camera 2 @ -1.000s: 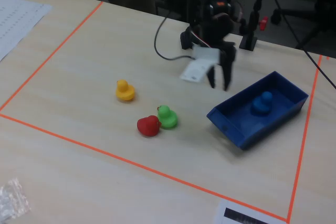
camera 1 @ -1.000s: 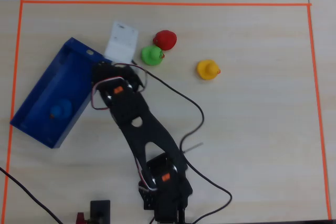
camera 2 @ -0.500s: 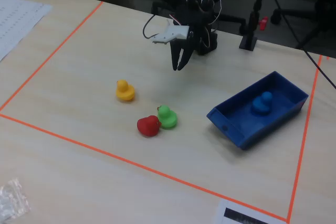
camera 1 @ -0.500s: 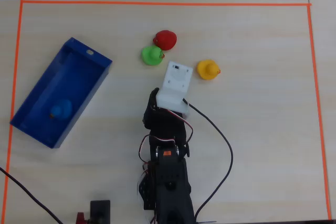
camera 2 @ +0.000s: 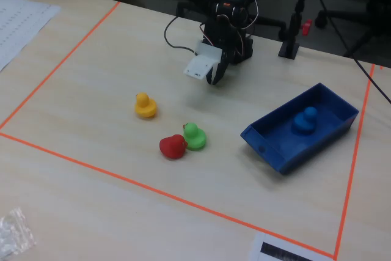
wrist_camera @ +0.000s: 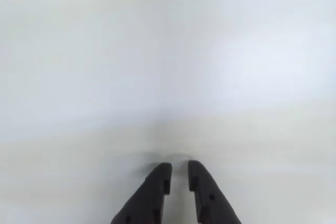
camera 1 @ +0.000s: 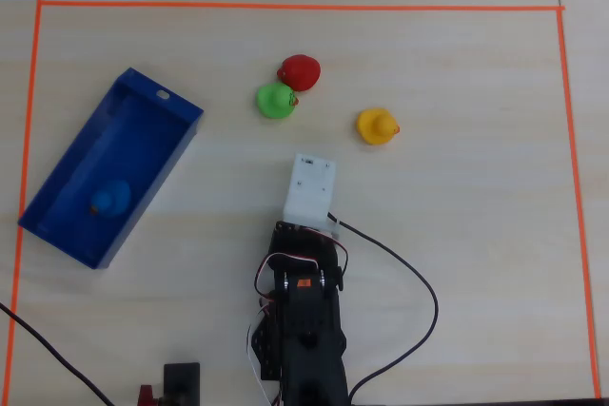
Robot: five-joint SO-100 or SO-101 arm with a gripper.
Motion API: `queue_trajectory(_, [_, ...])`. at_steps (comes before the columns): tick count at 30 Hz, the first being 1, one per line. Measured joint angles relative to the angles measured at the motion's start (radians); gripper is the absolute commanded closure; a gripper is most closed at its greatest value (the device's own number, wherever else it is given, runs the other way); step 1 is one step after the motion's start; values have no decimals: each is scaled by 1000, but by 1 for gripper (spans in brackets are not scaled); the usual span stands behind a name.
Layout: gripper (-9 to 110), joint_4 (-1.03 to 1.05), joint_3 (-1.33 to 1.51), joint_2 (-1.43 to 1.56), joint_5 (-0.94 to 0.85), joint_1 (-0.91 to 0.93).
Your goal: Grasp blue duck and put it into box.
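**Blue duck lying in the box, arm folded back over the table**

Overhead view: the small rounded bright-blue toy duck (camera 1: 110, 199) sits inside the large dark-blue rectangular plastic box (camera 1: 164, 153), toward its lower-left end; the box lies diagonally at the left of the pale wooden table (camera 1: 476, 235), within the orange tape border (camera 1: 285, 6). A green toy duck (camera 1: 275, 100) and a red toy duck (camera 1: 300, 71) touch each other near the top centre; a yellow toy duck (camera 1: 377, 126) stands apart to their right. The black arm (camera 1: 303, 320) enters from the bottom edge, its white wrist housing (camera 1: 310, 187) pointing toward the ducks; the fingers are hidden beneath it.

Wrist view: the two black fingers (wrist_camera: 179, 171) rise from the bottom edge with only a narrow gap between their tips, nearly closed, and nothing is held between them. The background is a blurred pale surface.

Fixed view: the blue duck (camera 2: 304, 120) rests upright in the box (camera 2: 278, 151) at the right. The green duck (camera 2: 194, 136) and red duck (camera 2: 173, 147) touch at centre, with the yellow duck (camera 2: 145, 106) to their left. The arm (camera 2: 231, 22) is folded at the far edge, well apart from the box
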Motion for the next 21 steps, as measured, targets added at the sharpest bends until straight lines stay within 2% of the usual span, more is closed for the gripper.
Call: queue_trajectory(21, [101,15,-2,17,-3,6])
